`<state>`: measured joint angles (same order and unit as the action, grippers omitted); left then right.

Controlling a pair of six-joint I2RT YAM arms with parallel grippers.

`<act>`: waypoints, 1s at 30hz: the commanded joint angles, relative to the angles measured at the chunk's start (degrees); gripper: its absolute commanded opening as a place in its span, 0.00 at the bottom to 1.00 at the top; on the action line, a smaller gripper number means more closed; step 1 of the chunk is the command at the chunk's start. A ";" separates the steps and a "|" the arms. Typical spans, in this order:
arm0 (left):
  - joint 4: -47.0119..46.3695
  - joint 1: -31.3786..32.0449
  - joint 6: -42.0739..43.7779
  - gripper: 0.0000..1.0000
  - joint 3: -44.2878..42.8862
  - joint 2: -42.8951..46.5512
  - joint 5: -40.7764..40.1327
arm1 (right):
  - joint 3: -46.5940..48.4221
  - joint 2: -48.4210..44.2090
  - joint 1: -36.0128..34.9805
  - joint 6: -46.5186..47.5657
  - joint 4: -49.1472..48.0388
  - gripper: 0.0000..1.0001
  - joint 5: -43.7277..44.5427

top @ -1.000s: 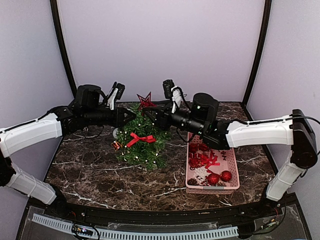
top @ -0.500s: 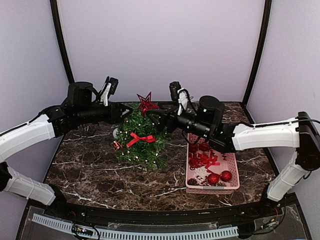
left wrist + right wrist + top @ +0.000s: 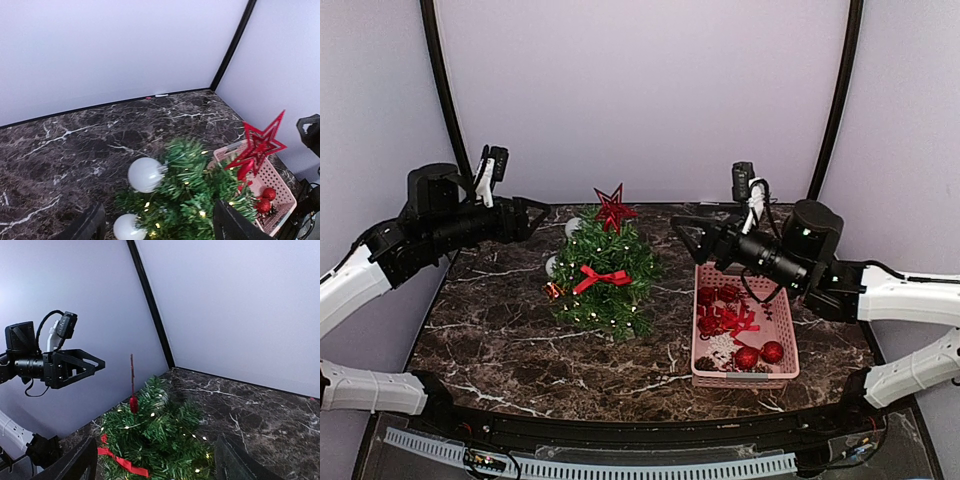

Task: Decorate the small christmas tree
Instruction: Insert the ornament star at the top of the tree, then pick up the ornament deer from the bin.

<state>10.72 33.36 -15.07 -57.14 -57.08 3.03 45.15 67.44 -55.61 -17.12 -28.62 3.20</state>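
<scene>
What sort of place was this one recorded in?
Probably a lab test booth, not a home: plain pale walls with black corner posts enclose a marble-look table, with two robot arms at its near edge.

Matt, needle-bristled small christmas tree (image 3: 616, 250) (glossy marbled table (image 3: 500, 340)).

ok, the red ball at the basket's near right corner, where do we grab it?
Across the middle of the ball, straight down from above with the right tool. The basket wall hems it on the right and another ball sits close on its left, so side approaches look blocked; fingers likely fit best front-to-back. Any hanging loop is too small to see.
</scene>
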 commanded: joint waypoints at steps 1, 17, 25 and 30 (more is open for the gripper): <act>7.24 -5.67 -1.21 0.77 0.15 1.58 0.53 | -0.14 -5.57 2.45 -5.09 18.74 0.82 8.19; 6.19 -15.43 2.30 0.75 13.01 11.08 1.88 | -3.12 7.54 25.60 -11.20 41.01 0.45 -11.55; 6.43 -15.43 3.20 0.74 17.54 13.83 3.07 | -0.75 17.42 27.72 -9.26 40.48 0.34 -13.25; 6.03 -15.43 4.47 0.73 18.01 14.46 4.12 | 0.31 21.69 28.37 -8.80 38.99 0.29 -14.39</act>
<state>18.48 18.22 -12.53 -39.79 -43.75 5.56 43.29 86.72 -27.77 -26.83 13.28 -9.30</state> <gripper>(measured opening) 0.742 0.304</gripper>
